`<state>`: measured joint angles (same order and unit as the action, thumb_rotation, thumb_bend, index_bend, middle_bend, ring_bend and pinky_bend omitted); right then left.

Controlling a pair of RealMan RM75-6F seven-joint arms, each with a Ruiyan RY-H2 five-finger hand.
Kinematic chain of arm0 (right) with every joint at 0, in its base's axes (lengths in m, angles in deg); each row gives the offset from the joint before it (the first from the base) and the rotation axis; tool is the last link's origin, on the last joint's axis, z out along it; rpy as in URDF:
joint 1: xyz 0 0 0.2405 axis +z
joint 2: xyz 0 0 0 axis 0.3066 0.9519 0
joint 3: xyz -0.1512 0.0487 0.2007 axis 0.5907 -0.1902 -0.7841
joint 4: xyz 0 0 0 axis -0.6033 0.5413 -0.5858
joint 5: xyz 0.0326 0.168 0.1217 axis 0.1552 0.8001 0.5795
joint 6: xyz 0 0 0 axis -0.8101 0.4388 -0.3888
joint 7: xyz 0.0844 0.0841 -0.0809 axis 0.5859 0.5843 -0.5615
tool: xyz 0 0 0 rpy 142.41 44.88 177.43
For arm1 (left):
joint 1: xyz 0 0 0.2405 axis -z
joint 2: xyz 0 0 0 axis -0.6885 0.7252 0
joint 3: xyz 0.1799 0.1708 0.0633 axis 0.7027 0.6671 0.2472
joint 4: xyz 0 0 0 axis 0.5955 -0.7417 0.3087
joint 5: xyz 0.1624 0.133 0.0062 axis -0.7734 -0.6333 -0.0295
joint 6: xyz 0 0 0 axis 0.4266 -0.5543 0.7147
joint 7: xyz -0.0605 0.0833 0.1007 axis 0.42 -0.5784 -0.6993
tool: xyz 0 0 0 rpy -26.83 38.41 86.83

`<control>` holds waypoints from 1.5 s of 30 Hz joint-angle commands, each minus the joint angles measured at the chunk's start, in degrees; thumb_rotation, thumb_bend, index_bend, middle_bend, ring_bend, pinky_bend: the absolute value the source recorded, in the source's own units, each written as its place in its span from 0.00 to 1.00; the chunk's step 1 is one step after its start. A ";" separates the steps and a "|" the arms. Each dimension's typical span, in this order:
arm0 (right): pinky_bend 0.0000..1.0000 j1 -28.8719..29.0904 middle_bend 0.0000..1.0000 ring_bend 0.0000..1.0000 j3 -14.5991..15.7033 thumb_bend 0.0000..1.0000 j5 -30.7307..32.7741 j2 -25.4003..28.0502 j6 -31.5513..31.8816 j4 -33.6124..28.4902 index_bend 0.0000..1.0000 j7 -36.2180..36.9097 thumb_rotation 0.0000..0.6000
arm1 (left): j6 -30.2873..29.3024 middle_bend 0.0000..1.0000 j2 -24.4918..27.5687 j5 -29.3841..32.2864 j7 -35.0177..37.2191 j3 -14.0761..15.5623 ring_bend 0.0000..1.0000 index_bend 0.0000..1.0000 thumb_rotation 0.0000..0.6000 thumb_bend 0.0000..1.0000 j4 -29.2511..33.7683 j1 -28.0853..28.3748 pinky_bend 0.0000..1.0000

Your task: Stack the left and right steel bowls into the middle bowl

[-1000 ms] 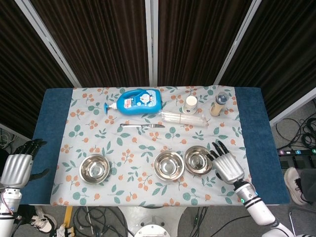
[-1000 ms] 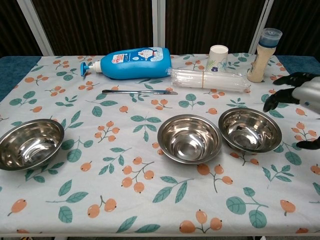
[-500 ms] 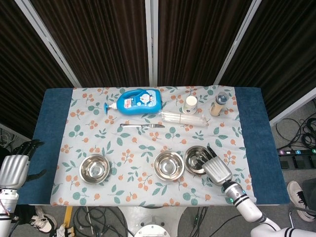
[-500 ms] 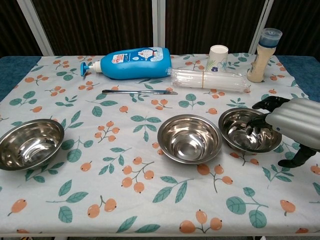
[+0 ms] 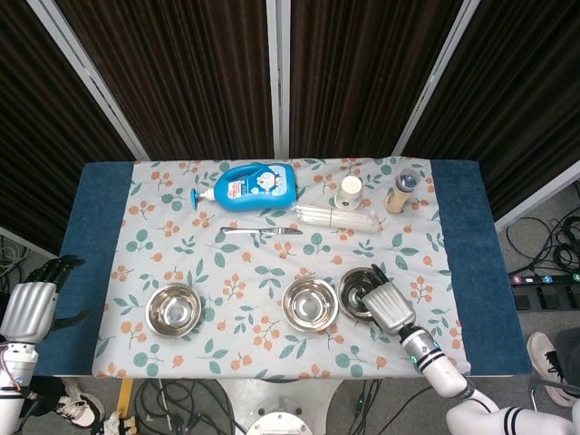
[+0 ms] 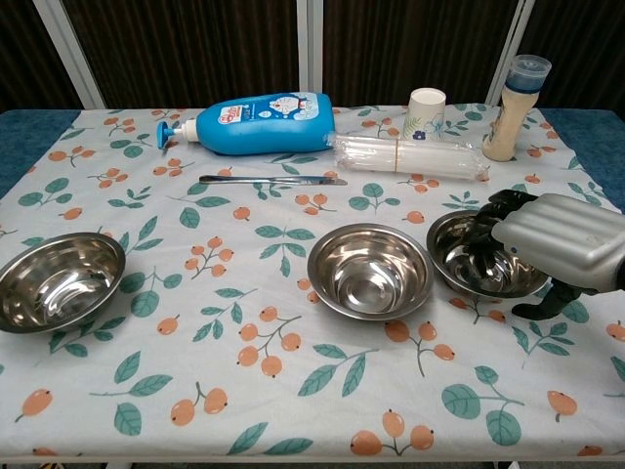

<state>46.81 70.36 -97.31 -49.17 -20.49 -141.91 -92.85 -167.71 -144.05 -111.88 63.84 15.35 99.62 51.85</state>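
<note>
Three steel bowls stand in a row near the table's front edge: the left bowl (image 5: pixel 173 309) (image 6: pixel 59 280), the middle bowl (image 5: pixel 310 303) (image 6: pixel 370 270) and the right bowl (image 5: pixel 355 292) (image 6: pixel 469 256). All three are empty and upright. My right hand (image 5: pixel 388 306) (image 6: pixel 557 239) lies over the right bowl's right rim. Its fingers (image 6: pixel 493 234) reach down inside the bowl, and its thumb (image 6: pixel 543 305) stays outside, low by the cloth, with a gap to the rim. My left hand (image 5: pixel 27 308) hangs off the table's left edge, far from the left bowl, holding nothing.
At the back lie a blue pump bottle (image 5: pixel 251 186) (image 6: pixel 256 122), a metal knife (image 5: pixel 261 232) (image 6: pixel 273 180) and a pack of straws (image 5: pixel 337 217) (image 6: pixel 410 156). A paper cup (image 5: pixel 350 191) (image 6: pixel 426 113) and a shaker bottle (image 5: pixel 401 191) (image 6: pixel 515 95) stand back right.
My right hand has moved left from beside the right bowl onto its rim, and its fingers have dipped inside. The bowls have not shifted. The left hand has barely moved.
</note>
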 commanded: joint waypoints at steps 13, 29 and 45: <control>0.02 -0.34 0.57 0.24 0.27 0.33 -3.30 -3.67 4.45 5.67 0.68 1.80 1.00 | 0.84 0.28 -0.38 -0.01 1.38 0.06 0.21 0.27 1.00 0.03 -0.03 0.58 0.29; 0.02 0.21 0.65 0.29 -0.99 0.36 -5.41 -2.15 7.27 2.28 0.78 0.59 1.00 | 1.15 0.28 -0.25 0.45 1.84 -0.06 0.21 0.27 1.00 0.03 -0.02 0.73 0.29; 0.02 6.60 0.65 0.29 -1.95 0.36 -5.85 -9.33 -0.14 1.18 0.78 -3.70 1.00 | 0.31 0.28 0.75 1.88 3.46 -0.83 0.21 0.27 1.00 0.03 0.47 0.01 0.29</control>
<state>53.17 68.52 -103.28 -58.25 -20.39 -140.95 -96.43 -167.40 -143.34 -110.12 67.13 14.57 100.16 51.91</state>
